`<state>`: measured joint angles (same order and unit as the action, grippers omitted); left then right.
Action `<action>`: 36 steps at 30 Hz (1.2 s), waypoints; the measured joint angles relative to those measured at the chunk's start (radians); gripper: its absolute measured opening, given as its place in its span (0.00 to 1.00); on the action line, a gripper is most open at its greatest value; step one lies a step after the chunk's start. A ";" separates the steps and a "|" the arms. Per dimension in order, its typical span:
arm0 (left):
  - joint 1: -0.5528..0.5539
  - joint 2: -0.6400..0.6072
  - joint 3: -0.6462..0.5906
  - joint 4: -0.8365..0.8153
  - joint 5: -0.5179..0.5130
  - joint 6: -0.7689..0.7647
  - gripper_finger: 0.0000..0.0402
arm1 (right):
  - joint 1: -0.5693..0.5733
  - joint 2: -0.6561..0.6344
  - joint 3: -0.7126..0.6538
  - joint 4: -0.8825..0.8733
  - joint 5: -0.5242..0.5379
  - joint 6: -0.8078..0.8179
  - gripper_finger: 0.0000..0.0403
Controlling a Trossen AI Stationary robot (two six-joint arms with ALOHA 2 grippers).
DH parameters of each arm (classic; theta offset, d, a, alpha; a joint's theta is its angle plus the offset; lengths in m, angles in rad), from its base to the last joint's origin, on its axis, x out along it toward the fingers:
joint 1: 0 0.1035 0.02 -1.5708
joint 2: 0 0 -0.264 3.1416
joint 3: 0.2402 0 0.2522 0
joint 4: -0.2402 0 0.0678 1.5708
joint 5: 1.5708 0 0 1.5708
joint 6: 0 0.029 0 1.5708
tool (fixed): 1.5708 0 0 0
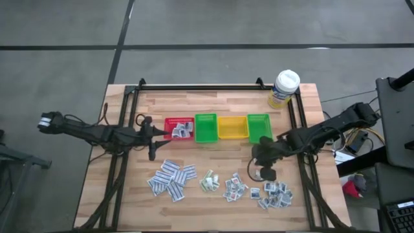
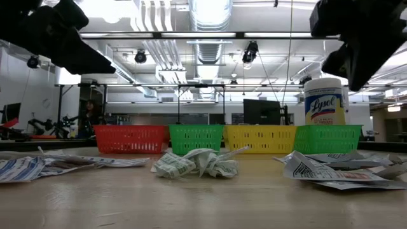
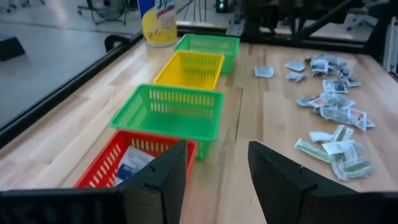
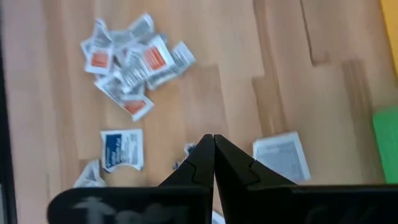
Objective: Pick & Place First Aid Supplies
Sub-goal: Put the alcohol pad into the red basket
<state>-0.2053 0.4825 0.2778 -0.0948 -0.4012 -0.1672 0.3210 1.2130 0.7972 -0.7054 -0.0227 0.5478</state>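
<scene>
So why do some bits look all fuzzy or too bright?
Low view: the ceiling lights glare white and the near table is out of focus. Right wrist view: the packets are smeared with blur. Left wrist view: the left pincer up close looks soft.

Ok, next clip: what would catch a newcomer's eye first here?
The row of four bins, red, green, yellow, green, across the middle of the table, with only the red bin holding packets. Then the packets scattered in heaps along the near side, the left gripper open beside the red bin, the right gripper shut between the right green bin and the heaps.
</scene>
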 joint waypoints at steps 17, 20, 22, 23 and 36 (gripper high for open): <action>-0.002 -0.053 -0.043 0.016 0.000 0.000 0.42 | 0.000 0.000 -0.007 -0.239 -0.043 0.262 0.02; -0.002 -0.053 -0.056 0.023 0.000 -0.001 0.42 | 0.000 0.000 -0.008 -0.233 -0.054 0.268 0.02; -0.002 -0.053 -0.061 0.026 0.000 -0.008 0.42 | 0.000 0.006 -0.008 -0.231 -0.056 0.268 0.02; -0.002 -0.053 -0.067 0.030 0.000 -0.010 0.42 | 0.000 0.008 -0.008 -0.231 -0.054 0.267 0.02; -0.002 -0.055 -0.077 0.060 0.026 0.041 0.42 | -0.001 0.014 -0.017 -0.229 0.042 0.444 0.22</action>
<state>-0.2077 0.4274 0.2012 -0.0352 -0.3756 -0.1260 0.3202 1.2270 0.7807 -0.9345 0.0189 0.9917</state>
